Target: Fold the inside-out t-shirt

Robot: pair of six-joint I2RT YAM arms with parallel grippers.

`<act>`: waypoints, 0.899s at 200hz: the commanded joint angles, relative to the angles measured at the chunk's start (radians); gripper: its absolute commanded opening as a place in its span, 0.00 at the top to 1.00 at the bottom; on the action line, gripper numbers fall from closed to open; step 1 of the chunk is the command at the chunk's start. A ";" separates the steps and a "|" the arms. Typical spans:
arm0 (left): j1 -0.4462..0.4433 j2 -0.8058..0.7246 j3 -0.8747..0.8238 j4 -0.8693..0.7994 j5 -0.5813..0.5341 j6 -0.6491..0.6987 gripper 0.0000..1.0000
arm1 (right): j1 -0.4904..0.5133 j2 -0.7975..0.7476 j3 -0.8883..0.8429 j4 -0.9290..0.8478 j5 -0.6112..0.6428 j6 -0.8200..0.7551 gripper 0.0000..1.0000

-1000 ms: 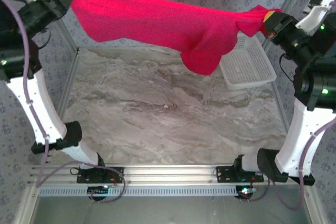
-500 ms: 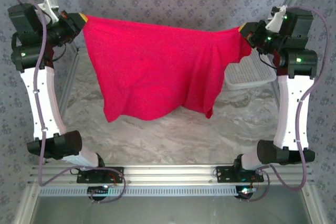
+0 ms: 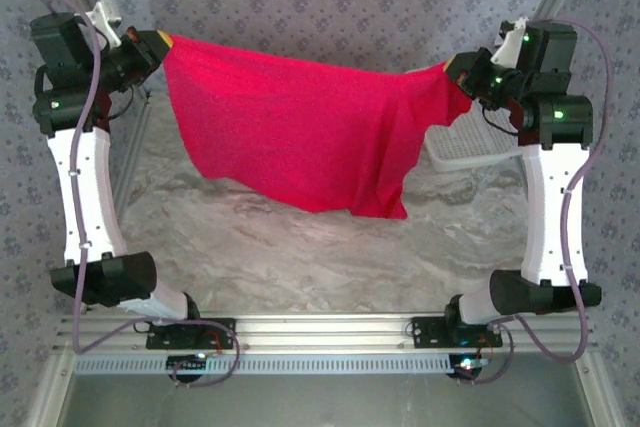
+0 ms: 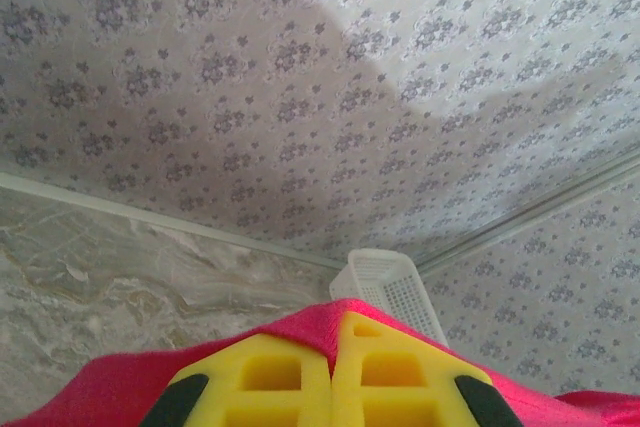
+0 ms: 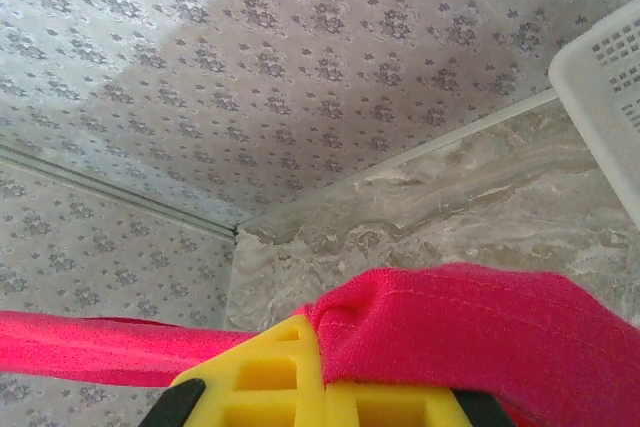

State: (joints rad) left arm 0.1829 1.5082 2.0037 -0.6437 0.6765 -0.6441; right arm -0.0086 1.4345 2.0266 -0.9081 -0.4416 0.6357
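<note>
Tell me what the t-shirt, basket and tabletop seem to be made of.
T-shirt: soft matte knit cloth; it sags and creases where it hangs, with a stitched hem. Basket: rigid white plastic, moulded mesh holes. Tabletop: grey-veined marble look, faint sheen; real stone or printed laminate, cannot tell.

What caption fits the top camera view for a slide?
Left hand and right hand hold the red t-shirt aloft over the table.
</note>
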 commanded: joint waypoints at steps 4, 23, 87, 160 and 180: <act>0.004 -0.087 0.023 0.081 -0.048 0.016 1.00 | -0.019 -0.063 0.049 0.080 -0.019 -0.021 1.00; 0.009 -0.096 0.061 0.067 -0.052 0.004 1.00 | -0.047 -0.090 0.069 0.120 -0.062 -0.014 1.00; 0.046 -0.109 0.222 0.034 -0.084 -0.058 1.00 | -0.188 -0.131 0.206 0.143 -0.159 0.085 1.00; 0.055 -0.239 0.349 -0.107 -0.166 0.012 1.00 | -0.264 -0.257 0.318 0.066 -0.282 0.095 1.00; 0.056 -0.273 0.294 -0.107 -0.153 0.025 1.00 | -0.266 -0.281 0.287 0.056 -0.265 0.085 1.00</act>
State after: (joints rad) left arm 0.2249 1.2850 2.3203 -0.7383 0.5716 -0.6617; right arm -0.2626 1.1950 2.3058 -0.8448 -0.7040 0.7364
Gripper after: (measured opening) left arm 0.041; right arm 0.045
